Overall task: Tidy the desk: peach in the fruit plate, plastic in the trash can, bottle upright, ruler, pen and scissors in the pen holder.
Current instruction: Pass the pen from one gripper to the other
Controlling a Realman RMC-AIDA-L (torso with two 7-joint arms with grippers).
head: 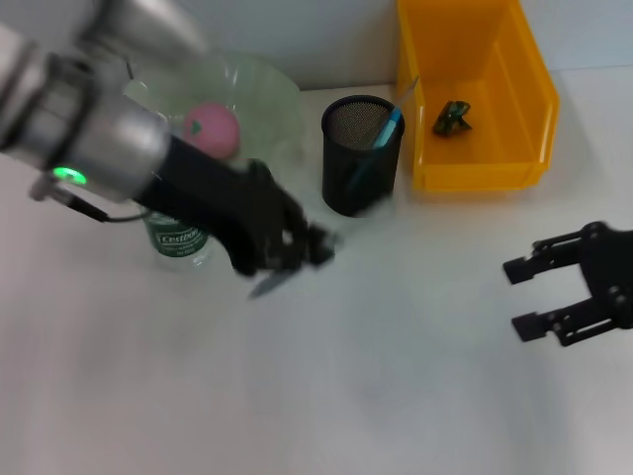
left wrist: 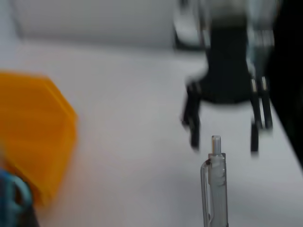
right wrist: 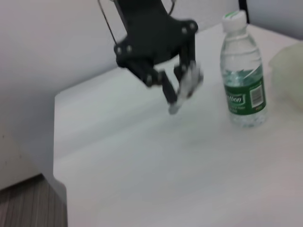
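While the right gripper point(head: 554, 293) waits open at the lower right, the left gripper point(head: 297, 252) holds the pen point(left wrist: 215, 189) tight near the middle. The pen points slantwise down. The black cup point(head: 361, 153) stands just above it, close to the left arm.

Your robot: silver arm, black grippers.
You see the left arm point(head: 94, 139) as thick silver-grey cylinders with a small green light glowing on the wrist ring and a thin black cable hanging under it. The left gripper point(head: 297, 247) is matte black with small silver screws. The right gripper point(head: 554, 292) is also black, with two angular, jointed fingers.
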